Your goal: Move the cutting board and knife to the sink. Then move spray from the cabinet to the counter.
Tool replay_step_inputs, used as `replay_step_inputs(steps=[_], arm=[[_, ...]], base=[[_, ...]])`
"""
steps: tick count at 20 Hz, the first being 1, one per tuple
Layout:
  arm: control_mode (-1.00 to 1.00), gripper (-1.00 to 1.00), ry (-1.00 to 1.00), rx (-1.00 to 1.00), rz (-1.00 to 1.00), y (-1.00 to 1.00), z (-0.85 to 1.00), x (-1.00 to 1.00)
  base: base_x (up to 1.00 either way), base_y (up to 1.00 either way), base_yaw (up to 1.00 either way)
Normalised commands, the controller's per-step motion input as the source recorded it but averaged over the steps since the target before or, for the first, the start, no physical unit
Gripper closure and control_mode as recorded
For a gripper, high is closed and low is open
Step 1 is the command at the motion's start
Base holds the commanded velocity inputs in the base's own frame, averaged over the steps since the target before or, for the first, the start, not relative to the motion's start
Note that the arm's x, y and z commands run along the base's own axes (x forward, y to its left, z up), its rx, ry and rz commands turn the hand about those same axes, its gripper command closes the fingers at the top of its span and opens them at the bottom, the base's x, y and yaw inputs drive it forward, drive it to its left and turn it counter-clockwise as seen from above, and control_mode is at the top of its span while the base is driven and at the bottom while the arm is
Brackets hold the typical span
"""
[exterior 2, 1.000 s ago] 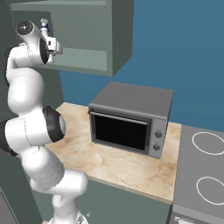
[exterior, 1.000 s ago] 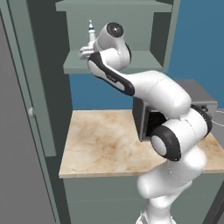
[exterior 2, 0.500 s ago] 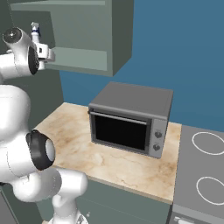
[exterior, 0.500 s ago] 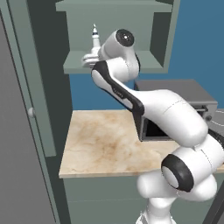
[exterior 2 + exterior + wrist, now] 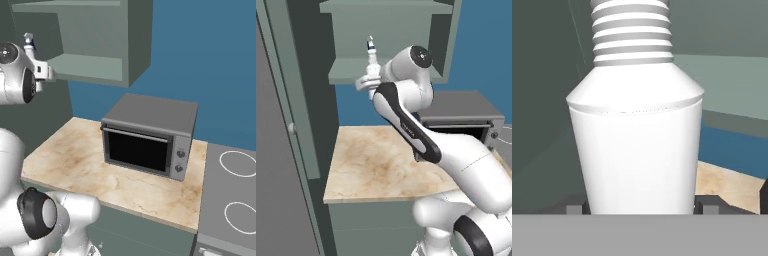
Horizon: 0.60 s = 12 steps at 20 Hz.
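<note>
My gripper is shut on the spray, a small white bottle with a dark blue tip. I hold it upright just in front of the cabinet's lower shelf. From the right, the spray and gripper stand left of the cabinet, outside its front edge. In the hand view the spray's white body sits between the fingertips. The beige counter lies below. The cutting board, knife and sink are out of view.
The cabinet door with its round knob stands open at the left, beside a dark grey panel. A grey oven sits on the counter, and a stovetop lies at the right.
The arm has drawn back from the cabinet, carrying the spray off the shelf, slightly down and toward the base. The gripper has stayed shut on it.
</note>
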Motion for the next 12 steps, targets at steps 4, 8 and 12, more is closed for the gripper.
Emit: replay_step_inputs(steps=[4,8,12], arm=[[-1.00,1.00,0.00,0.00,0.05,-0.21,-0.29,-0.60],[-1.00,1.00,0.08,0.00,0.01,-0.17,-0.44,-0.46],[-1.00,1.00,0.10,0.00,0.00,-0.18,-0.49,-0.40]], base=[[0.00,0.00,0.00],[0.00,0.00,0.00],[0.00,0.00,0.00]])
